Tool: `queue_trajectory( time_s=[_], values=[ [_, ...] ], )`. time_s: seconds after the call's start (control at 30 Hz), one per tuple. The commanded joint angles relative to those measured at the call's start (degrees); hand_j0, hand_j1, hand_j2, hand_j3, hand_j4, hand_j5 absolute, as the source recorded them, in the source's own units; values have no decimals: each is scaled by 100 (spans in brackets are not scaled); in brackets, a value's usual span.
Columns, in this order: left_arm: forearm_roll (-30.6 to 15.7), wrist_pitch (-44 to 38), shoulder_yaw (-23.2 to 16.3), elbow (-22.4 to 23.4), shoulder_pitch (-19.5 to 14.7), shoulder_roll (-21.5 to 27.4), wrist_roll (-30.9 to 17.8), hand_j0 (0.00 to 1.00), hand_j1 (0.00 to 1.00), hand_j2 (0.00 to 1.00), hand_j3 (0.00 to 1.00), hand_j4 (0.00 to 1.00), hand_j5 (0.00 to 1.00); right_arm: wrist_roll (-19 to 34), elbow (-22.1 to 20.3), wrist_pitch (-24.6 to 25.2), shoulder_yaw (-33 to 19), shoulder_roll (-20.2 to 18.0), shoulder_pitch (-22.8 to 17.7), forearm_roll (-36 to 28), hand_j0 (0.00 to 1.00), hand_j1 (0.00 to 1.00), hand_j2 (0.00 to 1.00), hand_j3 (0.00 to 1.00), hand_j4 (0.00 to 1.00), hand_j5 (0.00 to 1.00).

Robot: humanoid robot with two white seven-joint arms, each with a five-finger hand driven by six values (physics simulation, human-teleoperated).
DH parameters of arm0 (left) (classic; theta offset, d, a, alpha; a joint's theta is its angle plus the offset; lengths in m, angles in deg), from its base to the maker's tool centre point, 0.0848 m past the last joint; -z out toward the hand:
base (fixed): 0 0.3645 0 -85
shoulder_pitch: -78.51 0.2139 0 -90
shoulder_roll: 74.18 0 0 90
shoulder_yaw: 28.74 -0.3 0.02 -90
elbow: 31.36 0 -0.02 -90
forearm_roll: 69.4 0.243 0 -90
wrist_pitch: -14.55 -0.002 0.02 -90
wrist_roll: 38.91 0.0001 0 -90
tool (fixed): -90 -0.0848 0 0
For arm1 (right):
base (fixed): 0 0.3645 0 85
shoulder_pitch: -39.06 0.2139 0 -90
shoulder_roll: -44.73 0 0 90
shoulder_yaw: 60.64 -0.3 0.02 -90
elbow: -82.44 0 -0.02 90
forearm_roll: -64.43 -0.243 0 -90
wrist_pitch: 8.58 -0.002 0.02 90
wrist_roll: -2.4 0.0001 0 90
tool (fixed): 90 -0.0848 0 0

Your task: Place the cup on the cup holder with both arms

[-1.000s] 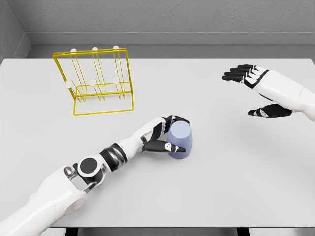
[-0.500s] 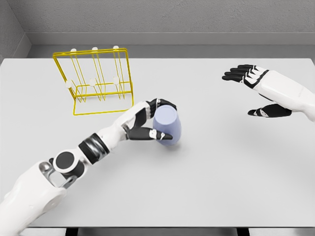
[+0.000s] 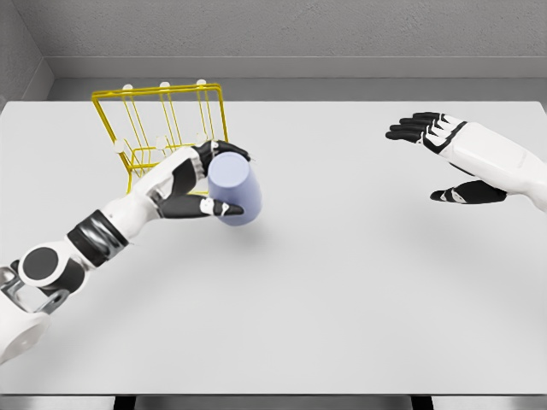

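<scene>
Now, cup: we see the lavender cup point(image 3: 233, 190) lifted off the table point(image 3: 359, 282), toward its far-left part, tilted so its flat closed end faces up and toward us.
Left hand: our left hand point(image 3: 190, 184) is clamped on the cup, thumb across the near side and fingers point(image 3: 224, 150) curled over the far side.
Cup holder: the yellow wire cup holder point(image 3: 162, 141) stands near the table's far-left corner, white-tipped pegs rising from its frame.
Key relation: we judge the cup just in front of the holder's right end, overlapping its lower right corner from our view; whether they touch we cannot tell. The cup's long axis leans up and to the left, and its mouth seems to point down and away from us, though we cannot see it.
Coming move: we think the mouth must line up with a peg before lowering.
Right hand: our right hand point(image 3: 444, 158) hovers over the far-right side, fingers spread, holding nothing, well apart from the cup.
</scene>
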Motion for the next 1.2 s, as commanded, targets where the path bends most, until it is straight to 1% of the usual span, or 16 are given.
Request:
queue_trajectory(
  time_s=[0.0, 0.1, 0.37, 0.83, 0.97, 1.03, 1.17],
  values=[
    [-231, 254, 3, -12, -9, 352, 2, 59, 59, 59, 59, 59, 59, -3, -2, 14, -1, 2, 0, -42, 100, 100, 100, 100, 100, 100],
    [-380, 368, -14, -12, -88, 660, 2, 60, 60, 60, 60, 60, 60, -3, -2, 14, -1, -6, 0, -42, 100, 100, 100, 100, 100, 100],
    [-538, 527, -14, -12, -237, 968, 2, 60, 60, 60, 60, 60, 60, -3, -2, 14, -1, -6, 0, -42, 100, 100, 100, 100, 100, 100],
    [-714, 474, 30, 6, -615, 977, 19, 60, 60, 60, 60, 60, 60, -3, -2, 14, -1, 2, 9, -42, 100, 100, 100, 100, 100, 100],
    [-714, 456, 30, 181, -694, 933, 19, 60, 60, 60, 60, 60, 60, -3, -2, 14, -1, 11, 18, -42, 100, 100, 100, 100, 100, 100],
    [-714, 456, 30, 331, -765, 898, 19, 60, 60, 60, 60, 60, 60, -3, -2, 14, -1, 117, 35, -42, 100, 100, 100, 100, 100, 100],
    [-776, 448, 29, 375, -888, 880, 19, 60, 60, 60, 60, 60, 60, -3, -19, 14, 8, 126, 53, -33, 100, 100, 100, 100, 100, 100]
  ],
)
